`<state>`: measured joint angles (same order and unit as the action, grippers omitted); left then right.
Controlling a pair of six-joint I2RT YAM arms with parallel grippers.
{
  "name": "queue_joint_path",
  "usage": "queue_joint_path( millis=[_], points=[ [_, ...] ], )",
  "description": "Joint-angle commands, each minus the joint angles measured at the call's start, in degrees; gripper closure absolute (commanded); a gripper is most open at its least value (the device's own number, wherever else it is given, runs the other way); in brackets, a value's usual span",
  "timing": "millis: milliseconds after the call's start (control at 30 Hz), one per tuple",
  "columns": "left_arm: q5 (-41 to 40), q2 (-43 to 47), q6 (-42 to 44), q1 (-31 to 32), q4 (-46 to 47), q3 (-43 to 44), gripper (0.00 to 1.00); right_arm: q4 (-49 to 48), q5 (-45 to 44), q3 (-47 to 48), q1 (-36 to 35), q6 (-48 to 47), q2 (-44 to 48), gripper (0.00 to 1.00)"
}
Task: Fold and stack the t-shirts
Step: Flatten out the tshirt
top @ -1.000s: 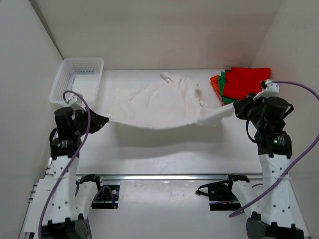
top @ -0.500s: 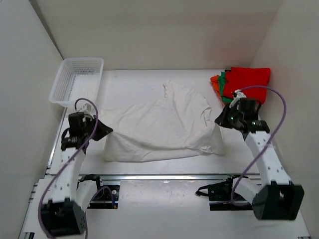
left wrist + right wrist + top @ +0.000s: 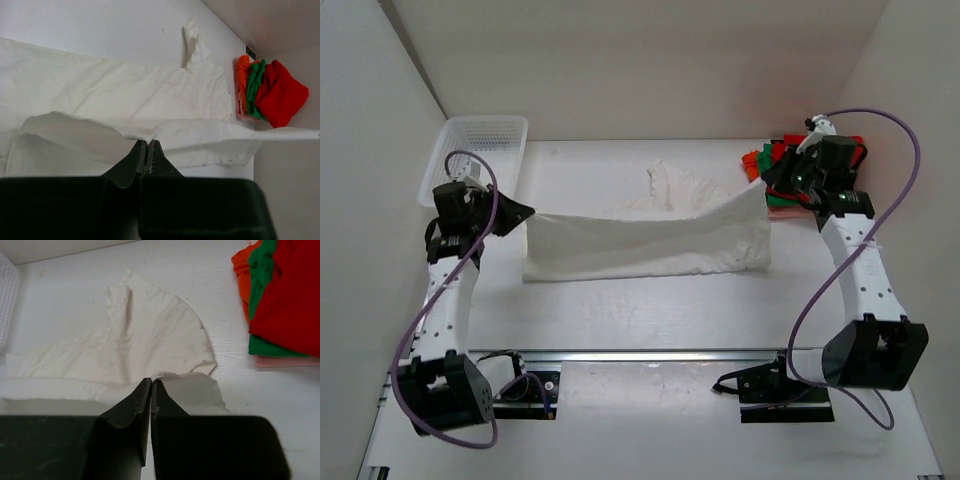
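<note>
The left gripper point(image 3: 523, 213) pinches one end of the white t-shirt point(image 3: 650, 252); the right gripper point(image 3: 766, 186) pinches the other end; its top edge is stretched straight between them.

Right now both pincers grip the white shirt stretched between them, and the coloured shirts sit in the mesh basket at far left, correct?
No: the coloured shirts lie on the table at far right, outside the mesh basket, as the top view shows. The left pincer and right pincer do grip the white shirt stretched between them.
</note>
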<state>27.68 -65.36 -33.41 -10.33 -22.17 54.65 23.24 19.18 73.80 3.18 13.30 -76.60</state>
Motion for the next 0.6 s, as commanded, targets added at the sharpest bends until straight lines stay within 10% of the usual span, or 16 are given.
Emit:
queue_joint_path(
  millis=[0,367,567],
  points=[
    [4.0,10.0,-1.0,-3.2,2.8,-1.1,1.0,-2.2,0.3,-0.2,2.0,-0.7,9.9,1.0],
    [-6.8,13.8,-1.1,1.1,-4.7,35.4,1.0,1.3,1.7,23.9,6.7,1.9,25.0,1.0],
    [-27.2,7.3,7.3,18.4,-15.0,61.4,1.0,3.9,-0.6,37.8,2.5,0.2,21.3,1.0]
  ],
)
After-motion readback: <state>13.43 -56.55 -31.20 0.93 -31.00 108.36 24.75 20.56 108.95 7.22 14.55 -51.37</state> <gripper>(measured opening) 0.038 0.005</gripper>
